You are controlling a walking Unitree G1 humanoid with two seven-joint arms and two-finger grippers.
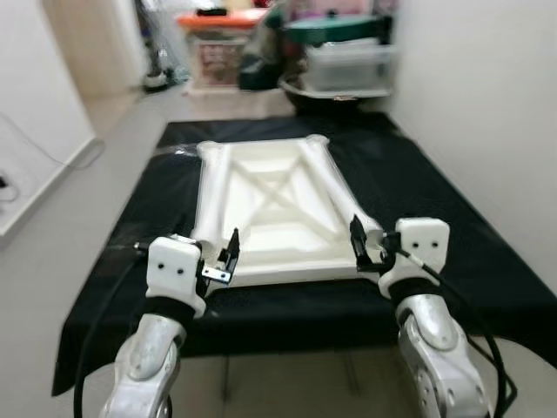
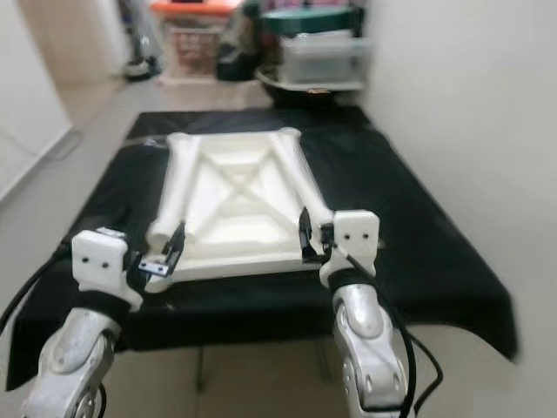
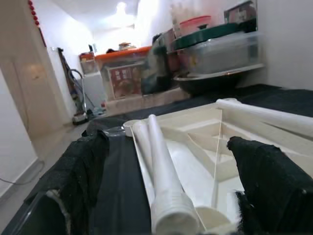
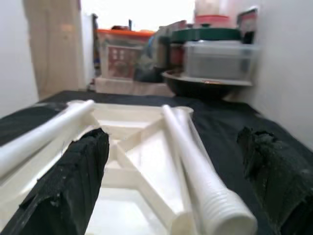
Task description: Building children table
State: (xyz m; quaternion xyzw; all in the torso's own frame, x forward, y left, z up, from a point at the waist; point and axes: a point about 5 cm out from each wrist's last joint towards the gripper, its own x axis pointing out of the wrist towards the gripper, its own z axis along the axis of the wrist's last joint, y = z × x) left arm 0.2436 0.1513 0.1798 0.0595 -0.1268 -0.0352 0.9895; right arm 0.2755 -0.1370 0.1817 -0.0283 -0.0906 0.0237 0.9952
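A white plastic table top (image 1: 270,209) lies upside down on a black cloth, its ribbed underside facing up. One white leg (image 3: 159,171) lies along its left rim and another leg (image 4: 195,161) along its right rim, each with a threaded end toward me. My left gripper (image 1: 228,254) hovers open at the near left corner, its fingers (image 3: 80,171) either side of the left leg's end. At the near right corner my right gripper (image 1: 359,242) is open around the right leg's threaded end.
The black cloth (image 1: 435,200) covers a low platform with a drop at its near edge. A white wall (image 1: 487,104) runs along the right. Plastic storage boxes (image 1: 348,61) and a dark basin (image 1: 335,91) crowd the far end. Tiled floor (image 1: 70,218) lies on the left.
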